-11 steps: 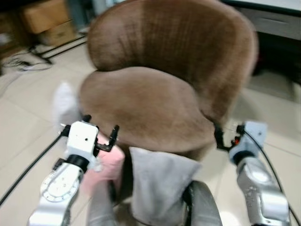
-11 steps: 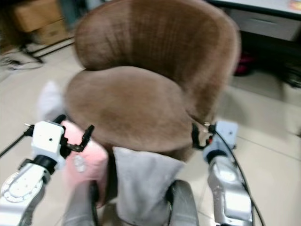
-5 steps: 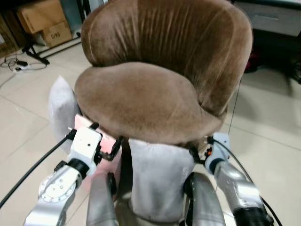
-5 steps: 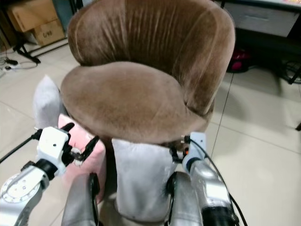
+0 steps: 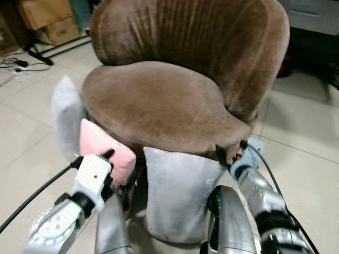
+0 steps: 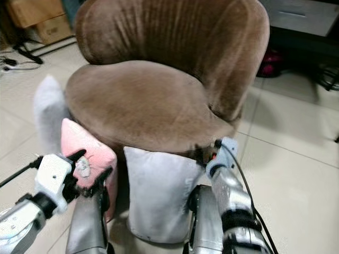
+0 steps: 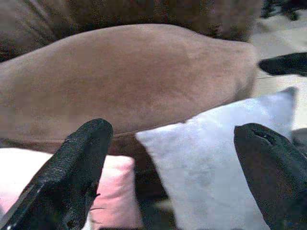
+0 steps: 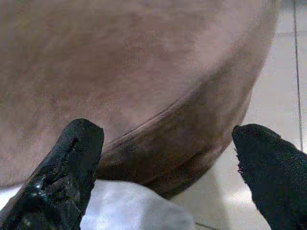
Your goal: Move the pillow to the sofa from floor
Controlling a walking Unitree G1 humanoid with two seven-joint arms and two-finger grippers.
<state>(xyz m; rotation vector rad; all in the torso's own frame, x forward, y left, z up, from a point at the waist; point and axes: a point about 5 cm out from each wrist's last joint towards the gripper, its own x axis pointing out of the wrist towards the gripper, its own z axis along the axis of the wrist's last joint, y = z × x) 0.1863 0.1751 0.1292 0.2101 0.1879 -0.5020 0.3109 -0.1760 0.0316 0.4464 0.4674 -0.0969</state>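
A round brown velvet sofa chair (image 5: pixel 175 95) stands on the pale tiled floor (image 5: pixel 302 159), its seat bare, with cardboard boxes (image 5: pixel 47 21) behind it to the left. Three pillows lean against its base on the floor: a grey square fabric pillow (image 5: pixel 177 193) at the front, a pink plush pillow (image 5: pixel 103 151) beside it and another grey pillow (image 5: pixel 66 119) further left. The left gripper (image 6: pixel 90 168) hangs with fingers spread wide just before the pink pillow, and the right gripper (image 5: pixel 229 151), fingers also wide and holding nothing, sits at the seat's front edge above the grey square fabric pillow.
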